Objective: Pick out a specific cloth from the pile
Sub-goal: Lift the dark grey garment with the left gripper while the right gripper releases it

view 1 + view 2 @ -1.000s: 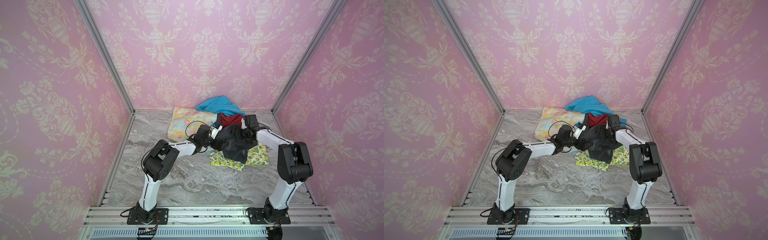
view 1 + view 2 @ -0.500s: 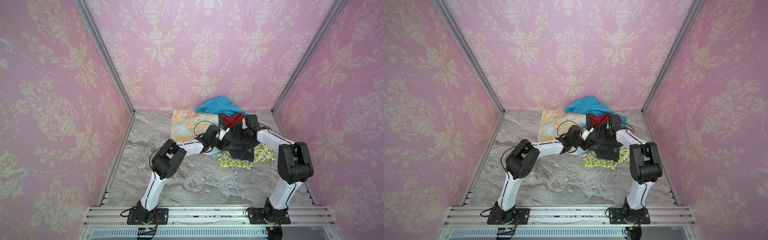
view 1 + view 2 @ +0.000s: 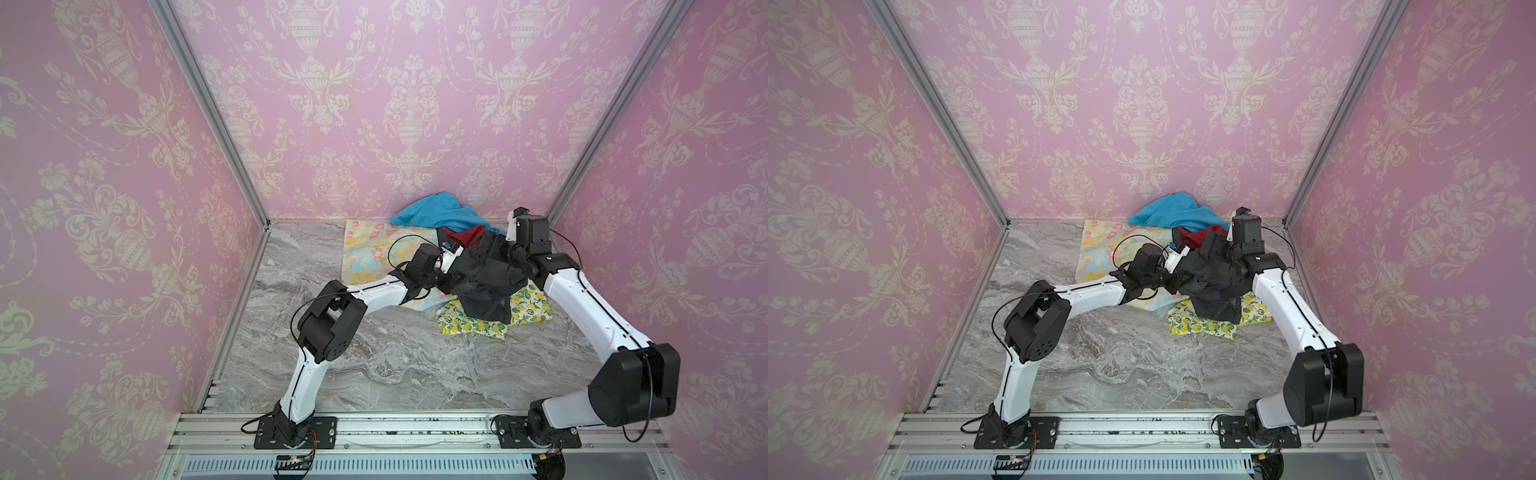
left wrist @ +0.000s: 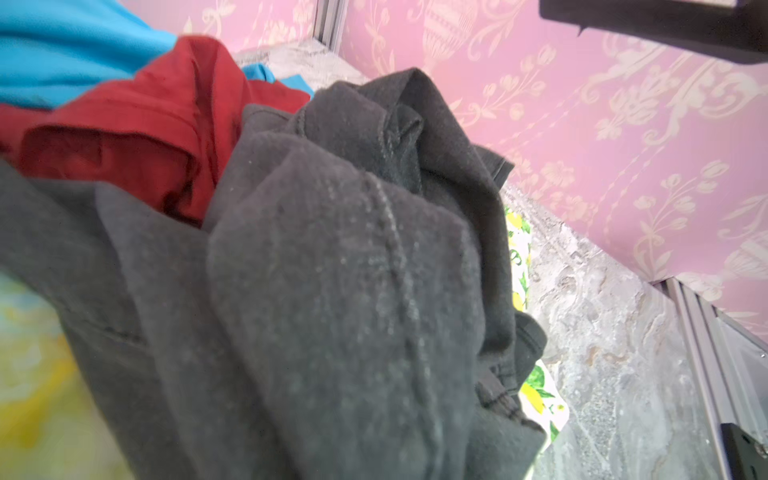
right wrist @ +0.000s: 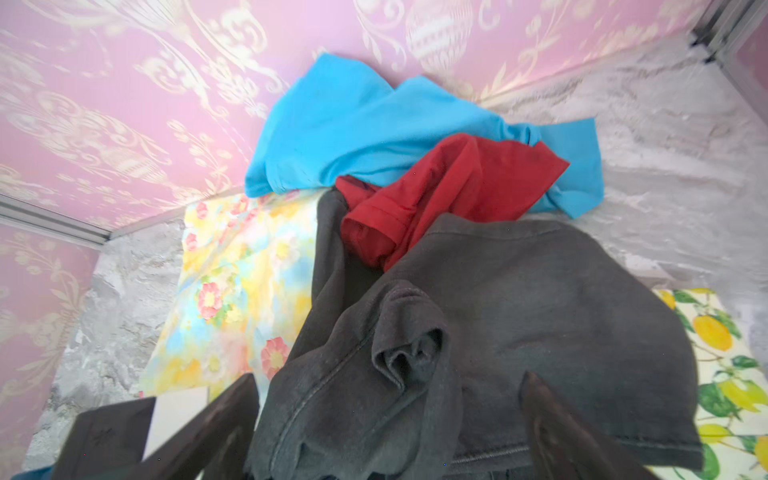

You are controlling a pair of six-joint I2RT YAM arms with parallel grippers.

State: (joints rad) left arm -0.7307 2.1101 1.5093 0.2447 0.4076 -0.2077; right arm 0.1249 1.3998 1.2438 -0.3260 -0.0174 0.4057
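The cloth [image 3: 486,282], dark charcoal with thick seams, lies bunched on top of the pile [image 3: 415,245] at the back right in both top views. My left gripper [image 3: 452,283] is buried in the cloth's [image 3: 1217,286] left edge, shut on it. In the left wrist view the cloth [image 4: 353,270] fills the middle and lower part of the frame and hides the jaws. My right gripper [image 5: 388,378] stands open, its dark fingers [image 5: 224,415] wide apart on either side of a fold of the cloth [image 5: 519,324]. In a top view the right gripper [image 3: 500,251] sits at the cloth's far right side.
The red cloth [image 3: 465,237] and the blue cloth [image 3: 436,214] lie behind the charcoal one, near the back wall. A pastel floral cloth [image 3: 370,253] spreads to the left and a lemon-print cloth [image 3: 469,326] lies underneath. Marble tabletop [image 3: 395,361] stretches in front.
My left arm reached further right into the pile and its gripper shut on the cloth. The right gripper's fingers spread wider and its wrist drew back to the right.
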